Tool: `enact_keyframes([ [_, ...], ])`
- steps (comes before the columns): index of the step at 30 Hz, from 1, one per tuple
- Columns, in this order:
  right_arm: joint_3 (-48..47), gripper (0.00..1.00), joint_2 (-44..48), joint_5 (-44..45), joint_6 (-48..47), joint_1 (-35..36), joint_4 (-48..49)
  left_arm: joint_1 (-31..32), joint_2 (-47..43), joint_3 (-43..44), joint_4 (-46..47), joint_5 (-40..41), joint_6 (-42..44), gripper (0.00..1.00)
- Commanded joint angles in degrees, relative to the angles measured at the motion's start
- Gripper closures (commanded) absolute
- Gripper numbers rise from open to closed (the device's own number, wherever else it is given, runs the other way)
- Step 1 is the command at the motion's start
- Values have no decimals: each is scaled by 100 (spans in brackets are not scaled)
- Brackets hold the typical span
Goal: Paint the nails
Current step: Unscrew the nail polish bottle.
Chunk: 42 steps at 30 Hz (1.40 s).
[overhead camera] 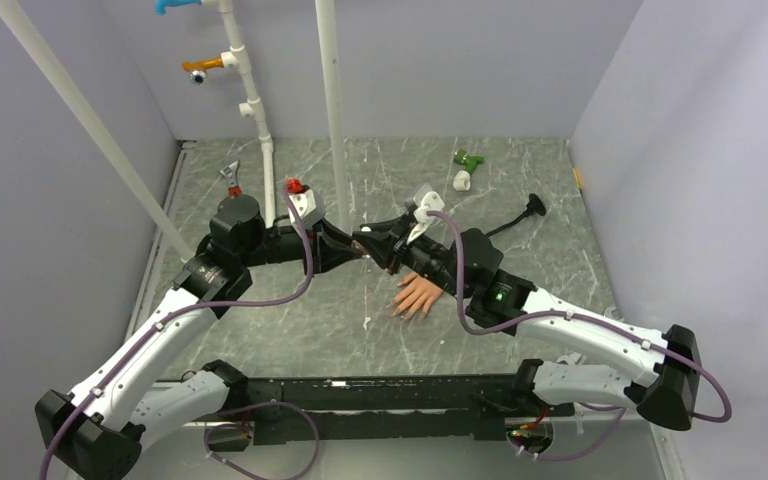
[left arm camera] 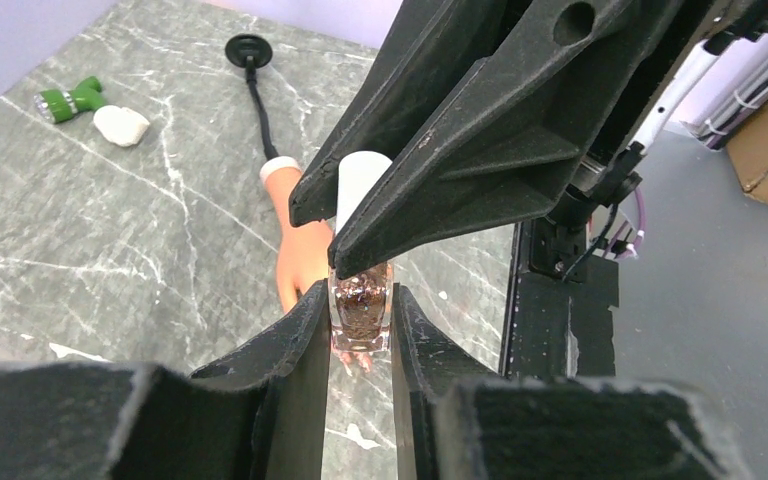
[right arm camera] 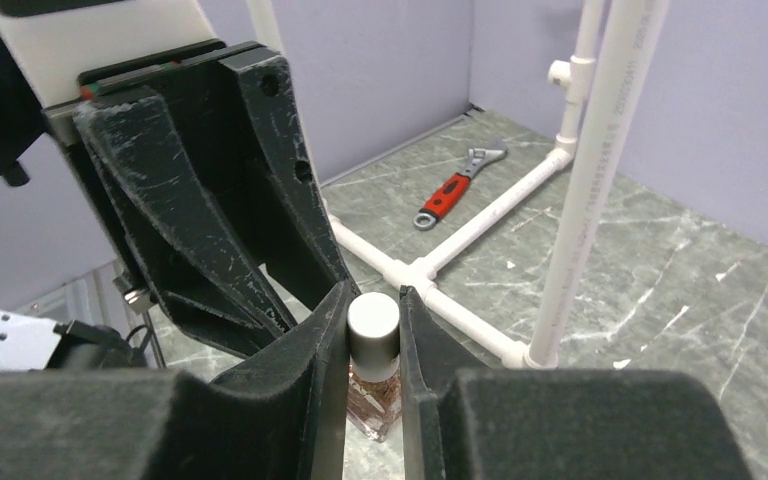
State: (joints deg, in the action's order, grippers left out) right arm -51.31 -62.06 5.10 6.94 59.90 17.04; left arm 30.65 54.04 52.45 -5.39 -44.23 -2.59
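The peach mannequin hand point(overhead camera: 418, 295) lies flat on the marbled table, fingers spread toward the near edge; its tiny nails point(overhead camera: 405, 313) are too small to judge. Both grippers meet high above the table, behind and to the left of it. My left gripper point(overhead camera: 362, 243) point(left arm camera: 360, 300) is shut on the glass body of a small dark glittery polish bottle point(left arm camera: 361, 308). My right gripper point(overhead camera: 388, 250) point(right arm camera: 373, 300) is shut on the bottle's white cap point(right arm camera: 373, 322) point(left arm camera: 360, 180). In the left wrist view the hand point(left arm camera: 300, 255) lies below the bottle, its fingertips mostly hidden.
A white PVC pipe frame point(overhead camera: 332, 110) point(right arm camera: 580, 190) stands behind the grippers. A red-handled wrench point(overhead camera: 231, 180) point(right arm camera: 455, 190) lies at the back left. A green-and-white piece point(overhead camera: 467, 160) point(left arm camera: 70, 100) and a black stalked disc point(overhead camera: 533, 205) point(left arm camera: 249, 48) lie at the back right.
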Motion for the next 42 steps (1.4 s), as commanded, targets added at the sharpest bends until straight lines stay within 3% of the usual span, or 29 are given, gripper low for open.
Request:
enact_keyframes([
  [1,252,100,243,-906,-343,-44,419,-23,-118,156,362,-431,17,100],
  [13,605,100,482,-2897,-52,-557,780,-18,-139,159,408,-1248,111,100],
  [20,582,100,464,-3193,-28,-606,772,-22,-131,163,405,-1279,129,100],
  [21,560,95,453,-3180,-8,-615,740,-22,-135,161,405,-1262,129,100],
  [25,420,44,423,-2886,111,-637,576,-22,-139,161,391,-1232,132,100],
  [27,418,32,433,-2728,242,-678,585,-24,-131,175,363,-1197,135,100],
  [33,436,23,559,-2433,484,-754,595,-22,-157,182,307,-912,149,100],
  [38,323,23,758,-1191,1001,-754,433,-17,-216,121,403,-427,70,100],
  [42,161,29,726,-1021,1131,-704,372,-23,-216,123,344,-82,62,100],
])
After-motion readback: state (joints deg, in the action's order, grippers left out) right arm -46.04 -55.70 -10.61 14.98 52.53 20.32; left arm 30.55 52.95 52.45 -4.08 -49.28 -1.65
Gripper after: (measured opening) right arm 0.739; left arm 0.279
